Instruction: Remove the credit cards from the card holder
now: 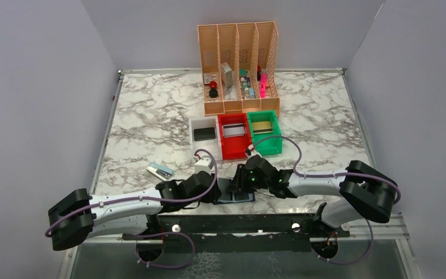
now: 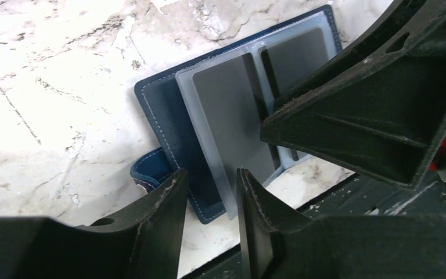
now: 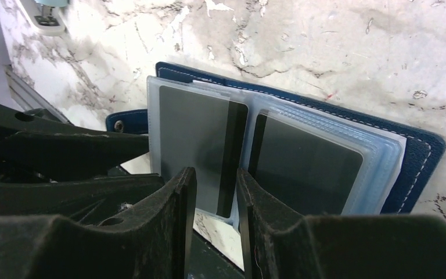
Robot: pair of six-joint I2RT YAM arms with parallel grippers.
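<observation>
The navy card holder (image 1: 236, 196) lies open at the table's front edge, between my two grippers. Its see-through pockets (image 3: 377, 157) hold dark grey credit cards (image 3: 193, 131) (image 3: 305, 163), also visible in the left wrist view as credit cards (image 2: 226, 116) (image 2: 296, 55). My left gripper (image 2: 212, 189) is open, with the holder's near corner (image 2: 209, 206) and a sleeve edge showing in the gap. My right gripper (image 3: 216, 189) is open over the middle fold, with the striped edge of a card showing between its fingers. In the top view the left gripper (image 1: 219, 190) and right gripper (image 1: 242, 181) nearly meet.
Behind the holder stand a white bin (image 1: 194, 125) with a black card, a red bin (image 1: 227, 152) with a silver one and a green bin (image 1: 270, 145) with a gold one. The orange file rack (image 1: 238, 35) stands farther back. A light blue stapler (image 1: 160, 171) lies at the left.
</observation>
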